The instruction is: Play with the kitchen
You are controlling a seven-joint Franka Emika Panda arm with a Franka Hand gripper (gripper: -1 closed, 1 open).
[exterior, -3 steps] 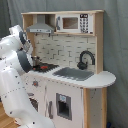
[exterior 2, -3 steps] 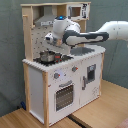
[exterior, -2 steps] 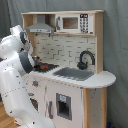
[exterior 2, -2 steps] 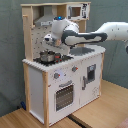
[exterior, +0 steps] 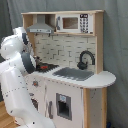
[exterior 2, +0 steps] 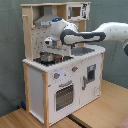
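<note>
- The tall white and light-wood toy play kitchen (exterior 2: 60, 75) stands on a pale wooden floor (exterior 2: 105, 107) against a grey curtain backdrop (exterior 2: 10, 50) in the second exterior view.
- At the second exterior view's left, the kitchen's grey hood (exterior 2: 44, 19) hangs over the black-red hob (exterior 2: 47, 58), and a white tile-patterned back (exterior 2: 32, 42) rises behind it.
- The white Franka arm (exterior 2: 95, 34) reaches in from the second exterior view's right, across the worktop (exterior 2: 75, 54).
- Its gripper (exterior 2: 50, 44) hangs just above the hob, under the hood; whether the fingers are open or closed cannot be told.
- Below the hob, the white oven door (exterior 2: 63, 96) with a dark window sits shut on the front.
- In the first exterior view, the arm's white body (exterior: 17, 80) fills the first exterior view's left and hides much of the hob (exterior: 44, 66).
- Further to the first exterior view's right, the grey sink (exterior: 75, 74) lies in the worktop, and the black curved faucet (exterior: 85, 59) stands behind it.
- Above, a white toy microwave (exterior: 72, 23) sits in the top shelf beside the hood (exterior: 40, 25).
</note>
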